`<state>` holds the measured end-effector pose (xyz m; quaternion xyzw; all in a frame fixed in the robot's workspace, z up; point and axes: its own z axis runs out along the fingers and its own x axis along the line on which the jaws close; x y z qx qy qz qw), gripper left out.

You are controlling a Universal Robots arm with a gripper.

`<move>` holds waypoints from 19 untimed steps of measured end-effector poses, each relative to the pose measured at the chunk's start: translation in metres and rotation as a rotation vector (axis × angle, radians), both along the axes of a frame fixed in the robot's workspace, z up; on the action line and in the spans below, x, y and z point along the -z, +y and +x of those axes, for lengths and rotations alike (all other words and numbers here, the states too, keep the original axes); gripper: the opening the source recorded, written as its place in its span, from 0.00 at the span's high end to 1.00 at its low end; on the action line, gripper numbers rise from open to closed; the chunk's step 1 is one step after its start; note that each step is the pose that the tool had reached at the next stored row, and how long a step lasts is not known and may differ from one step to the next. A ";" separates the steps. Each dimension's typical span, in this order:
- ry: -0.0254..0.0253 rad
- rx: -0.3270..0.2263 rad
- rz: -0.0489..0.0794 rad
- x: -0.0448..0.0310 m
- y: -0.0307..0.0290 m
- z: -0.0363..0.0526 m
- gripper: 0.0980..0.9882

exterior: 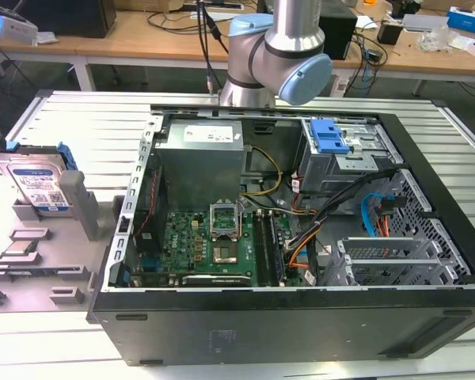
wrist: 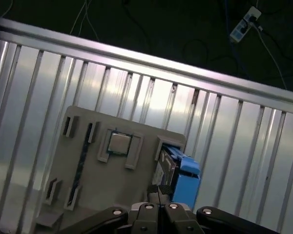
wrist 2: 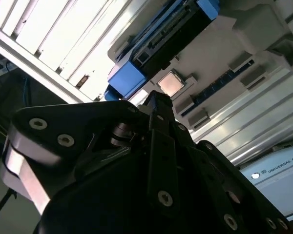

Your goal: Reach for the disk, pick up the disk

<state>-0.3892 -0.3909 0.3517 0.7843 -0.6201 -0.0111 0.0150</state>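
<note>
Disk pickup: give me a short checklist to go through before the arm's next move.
1. Disk standing tilted in its grey holder, nothing on top of it: ok.
2. Claw empty: ok, it holds nothing.
3. Claw opened for the grasp: not ok, the jaws look shut.
4. Claw lined up with the disk's edges: cannot tell.
5. Processor chip apart from the disk: ok, it sits in its own pocket.
</note>
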 end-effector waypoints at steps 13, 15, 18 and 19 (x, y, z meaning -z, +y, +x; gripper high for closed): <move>0.0000 0.216 -0.009 0.0001 -0.0001 0.0000 0.99; -0.0001 0.216 -0.009 0.0001 0.0000 0.0000 0.99; 0.0000 0.217 -0.009 0.0001 0.0000 0.0000 0.99; -0.0001 0.218 -0.009 0.0001 0.0000 0.0000 0.98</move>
